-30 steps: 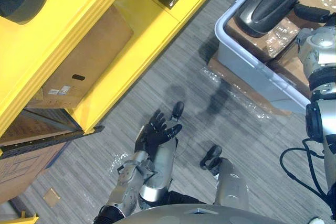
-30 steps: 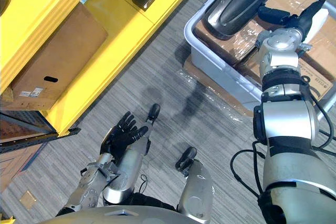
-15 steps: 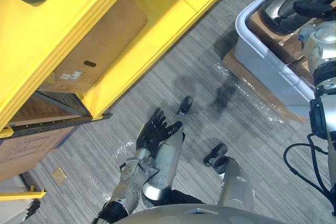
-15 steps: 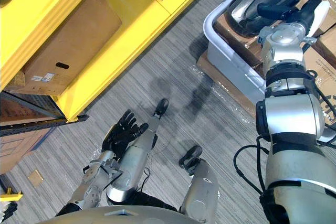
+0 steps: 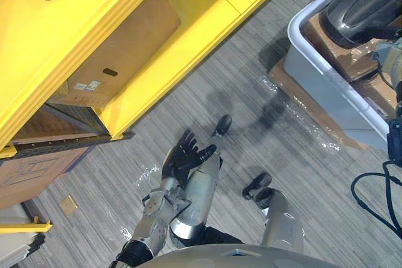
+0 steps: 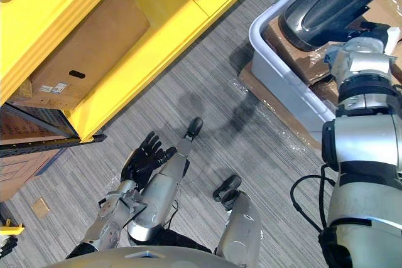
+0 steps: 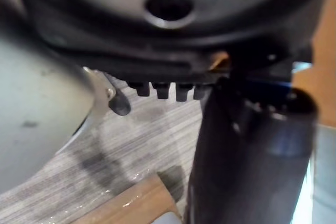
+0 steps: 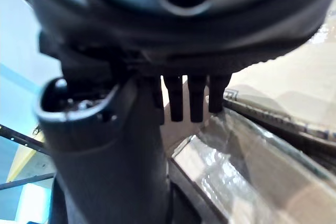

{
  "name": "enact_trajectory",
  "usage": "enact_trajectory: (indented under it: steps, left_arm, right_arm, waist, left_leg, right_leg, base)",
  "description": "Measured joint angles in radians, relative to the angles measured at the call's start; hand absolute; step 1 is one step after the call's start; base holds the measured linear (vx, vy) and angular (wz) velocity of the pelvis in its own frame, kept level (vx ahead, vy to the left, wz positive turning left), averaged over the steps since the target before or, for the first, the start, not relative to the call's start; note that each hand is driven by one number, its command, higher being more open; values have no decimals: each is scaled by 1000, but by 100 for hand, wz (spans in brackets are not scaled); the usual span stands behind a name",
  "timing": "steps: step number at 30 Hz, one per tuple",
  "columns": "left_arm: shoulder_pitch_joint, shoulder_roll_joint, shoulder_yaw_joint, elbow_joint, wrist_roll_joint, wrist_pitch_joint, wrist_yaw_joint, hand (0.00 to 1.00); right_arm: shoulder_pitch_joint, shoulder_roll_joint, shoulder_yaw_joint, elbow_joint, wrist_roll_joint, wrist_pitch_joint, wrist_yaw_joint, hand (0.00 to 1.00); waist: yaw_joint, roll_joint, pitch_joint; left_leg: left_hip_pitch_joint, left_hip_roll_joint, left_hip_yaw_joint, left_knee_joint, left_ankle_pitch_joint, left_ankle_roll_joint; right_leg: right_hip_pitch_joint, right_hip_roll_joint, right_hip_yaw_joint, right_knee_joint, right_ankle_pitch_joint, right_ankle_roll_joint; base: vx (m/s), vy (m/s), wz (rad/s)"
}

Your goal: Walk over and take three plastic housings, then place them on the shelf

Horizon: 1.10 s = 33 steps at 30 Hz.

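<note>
Left eye view: a dark plastic housing (image 5: pixel 361 7) lies in the grey bin (image 5: pixel 323 83), at its end nearest the yellow shelf (image 5: pixel 207 29). The left robot hand (image 5: pixel 184 158) hangs spread, empty, over open floor (image 5: pixel 301 174).

Right eye view: the right robot hand (image 6: pixel 377 31) hovers beside that housing. Reaching hastily, I'd guess, could catch the bin's rim.

Right wrist view: its fingers (image 8: pixel 197 98) look straight, holding nothing.
</note>
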Motion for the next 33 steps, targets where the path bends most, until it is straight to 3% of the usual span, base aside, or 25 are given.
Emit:
enact_trajectory:
  steps: [5,9,14,16,19,21,27,33]
  left_arm:
    - [1,5,2,9,0,1,1,100]
    - [3,15,9,5,0,2,4,100]
    - [7,18,49,-10,0,15,11,100]
    - [22,34,76,-35,0,24,14,100]
    - [25,58,93,-52,4,24,14,100]
    - [35,69,94,-69,8,24,12,100]
    - [88,86,122,-159,9,24,6,100]
    - [103,127,138,-321,52,29,-10,100]
  right_arm:
    - [25,-15,-79,11,-57,29,12,0]
    - [42,11,-178,1,-60,47,29,0]
    - [103,25,-274,-1,-60,66,43,0]
    - [134,65,-306,-1,-73,63,49,0]
    - [190,103,-343,-1,-108,34,51,0]
    - [208,113,-343,-1,-159,12,43,0]
    - [214,130,-275,-11,-300,-87,-96,0]
    - [288,130,-200,-265,-460,-137,-191,0]
  waist:
    - [-10,-3,1]
    - [-26,-23,0]
    - [-35,-63,-4]
    - [-49,-91,-4]
    - [-57,-116,-10]
    - [-68,-119,-9]
    - [-88,-142,-7]
    - [-147,-168,-7]
  left_leg:
    - [25,1,16,-5,1,-1]
    - [34,2,28,-6,1,-2]
    - [59,8,46,-7,-4,2]
    - [81,11,59,-15,-12,9]
    - [108,22,79,-30,-16,18]
    - [134,33,109,-57,-4,33]
    - [202,47,166,-121,19,44]
    - [278,50,221,-181,34,48]
  right_leg:
    - [21,1,14,-13,5,7]
    - [35,3,17,-31,11,14]
    - [77,14,17,-77,31,20]
    - [98,16,23,-92,37,22]
    - [125,25,27,-120,53,22]
    - [147,30,27,-139,63,25]
    - [180,36,65,-182,90,32]
    - [229,38,103,-236,117,44]
  base:
    - [-1,-45,-6]
    - [25,-46,-3]
    - [19,-34,-2]
    - [-10,-10,-11]
    - [-22,-9,-9]
    - [-32,-16,-4]
    - [-7,-24,-17]
    - [40,-44,-18]
